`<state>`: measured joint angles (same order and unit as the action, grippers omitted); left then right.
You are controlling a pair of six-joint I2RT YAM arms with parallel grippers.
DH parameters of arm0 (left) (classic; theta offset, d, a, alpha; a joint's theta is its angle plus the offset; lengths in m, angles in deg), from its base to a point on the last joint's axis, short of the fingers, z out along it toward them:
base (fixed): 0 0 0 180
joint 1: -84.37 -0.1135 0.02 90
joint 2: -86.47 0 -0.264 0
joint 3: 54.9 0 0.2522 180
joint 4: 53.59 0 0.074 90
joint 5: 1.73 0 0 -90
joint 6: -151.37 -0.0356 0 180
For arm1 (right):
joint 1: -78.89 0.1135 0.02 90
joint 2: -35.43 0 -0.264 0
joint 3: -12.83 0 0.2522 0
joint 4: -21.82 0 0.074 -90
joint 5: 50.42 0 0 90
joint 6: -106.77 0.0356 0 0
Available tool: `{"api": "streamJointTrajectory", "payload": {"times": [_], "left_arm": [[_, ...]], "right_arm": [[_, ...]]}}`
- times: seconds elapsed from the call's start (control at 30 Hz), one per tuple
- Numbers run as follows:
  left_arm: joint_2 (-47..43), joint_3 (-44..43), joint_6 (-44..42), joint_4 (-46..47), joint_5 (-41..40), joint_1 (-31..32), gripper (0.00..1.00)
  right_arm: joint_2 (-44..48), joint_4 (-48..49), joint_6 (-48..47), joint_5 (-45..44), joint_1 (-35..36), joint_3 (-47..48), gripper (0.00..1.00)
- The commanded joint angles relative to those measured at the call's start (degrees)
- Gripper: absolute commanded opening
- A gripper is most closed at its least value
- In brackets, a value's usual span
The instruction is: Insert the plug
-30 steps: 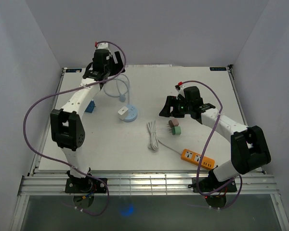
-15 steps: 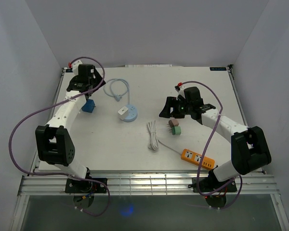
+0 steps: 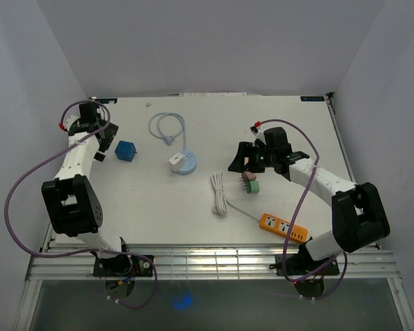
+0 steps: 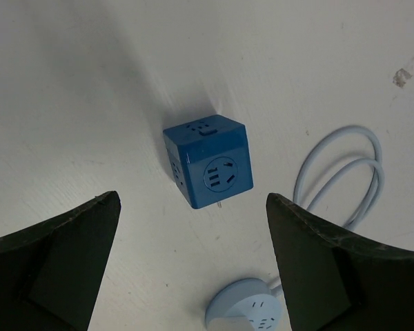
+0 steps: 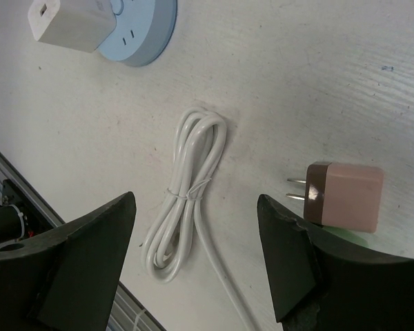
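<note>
Plug location: pink-brown plug (image 5: pixel 345 196) lay right of centre in the top view and at the lower right of my right wrist frame, touching a green piece (image 3: pixel 254 187).
Plug axis: body flat, long axis running left-right in the wrist frame, two prongs pointing frame left.
Right gripper (image 5: pixel 193 241): spread wide, holding nothing. The plug sat just beside my right-hand finger (image 5: pixel 297 262), not between the pair.
Left gripper (image 4: pixel 193 255): also released and empty, above the blue cube socket (image 4: pixel 208 162) at the far left of the top view, well apart from the plug.
Nearer arm: right.
Next move (my estimate): shift toward frame right to centre over the plug, then close across its body, leaving the prongs free.
Socket target: undecided between the cube, the round blue base (image 5: pixel 134 27) and the orange strip (image 3: pixel 283 226).
</note>
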<state>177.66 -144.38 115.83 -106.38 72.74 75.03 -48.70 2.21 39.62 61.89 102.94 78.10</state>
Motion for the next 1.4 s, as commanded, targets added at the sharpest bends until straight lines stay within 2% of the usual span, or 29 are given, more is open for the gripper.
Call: {"api": "streamJointTrajectory", "payload": {"times": [0.0, 0.93, 0.97, 1.0, 1.07, 1.1, 1.27, 1.37], "left_arm": [[3.5, -2.4, 4.3, -2.1, 3.9, 0.4, 0.98], [20.9, -10.6, 4.1, 1.1, 8.1, 0.4, 0.98], [21.3, -10.7, 4.0, 1.1, 8.1, 0.4, 0.95], [21.6, -10.7, 4.1, 1.1, 8.1, 0.3, 0.84], [21.0, -9.9, 4.4, 1.1, 7.4, 0.5, 0.75], [20.5, -9.5, 4.6, 1.1, 6.7, 0.6, 0.66], [16.2, -7.1, 4.4, 1.2, 2.0, 2.2, 0.48], [12.3, -5.0, 4.4, 1.5, 1.1, 3.5, 0.47]], "right_arm": [[2.0, 1.8, -1.0, 1.0, -0.1, -0.2, 0.77], [2.1, 1.8, -1.1, 1.8, -0.1, -1.1, 0.77], [2.2, 1.5, -1.1, 1.8, -0.1, -1.3, 0.77], [2.3, 1.4, -1.1, 1.8, -0.2, -1.6, 0.77], [2.6, 0.8, -1.3, 1.7, -0.2, -1.7, 0.77], [2.7, -0.3, -1.4, 1.5, -0.2, -1.8, 0.77], [3.9, -5.8, -2.3, -0.9, -0.1, -3.1, 0.77], [5.6, -9.3, -2.8, -1.8, -0.1, -5.0, 0.77]]}}
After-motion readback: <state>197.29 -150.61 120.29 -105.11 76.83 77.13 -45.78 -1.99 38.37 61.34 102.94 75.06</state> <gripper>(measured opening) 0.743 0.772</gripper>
